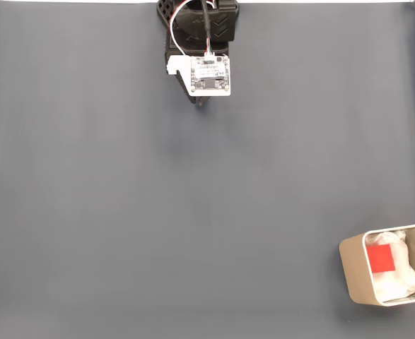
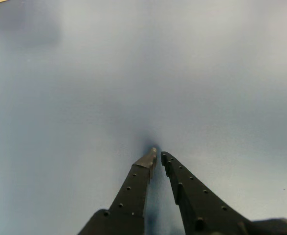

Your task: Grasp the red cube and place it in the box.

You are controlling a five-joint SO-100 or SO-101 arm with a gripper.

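Red cube (image 1: 382,258) lies inside the box (image 1: 354,272), resting on the crumpled white lining (image 1: 398,279), toward the box's 9 o'clock side. One flat red face is turned up to the fixed camera. The cube is right up against the box wall.

Box sits at roughly 4 o'clock in the fixed view, close to the frame's right edge; its beige outer wall faces 9 o'clock, and its thin pale rim is partly cut off by the frame edge.

Grey surface (image 1: 158,212) spreads around the box.

Arm (image 1: 200,28) is at 12 o'clock in the fixed view, well apart from the box. A white board-like module (image 1: 211,75) with red and white wires sits on top of it. A dark tip of the arm shows just below the module.

Wrist view: jaws (image 2: 158,155) enter from 6 o'clock, dark, dotted with small holes. The tips are nearly together, with a thin sliver of a gap between them, and nothing is held. The tips sit close over the grey surface; a faint dark shadow lies right at them.
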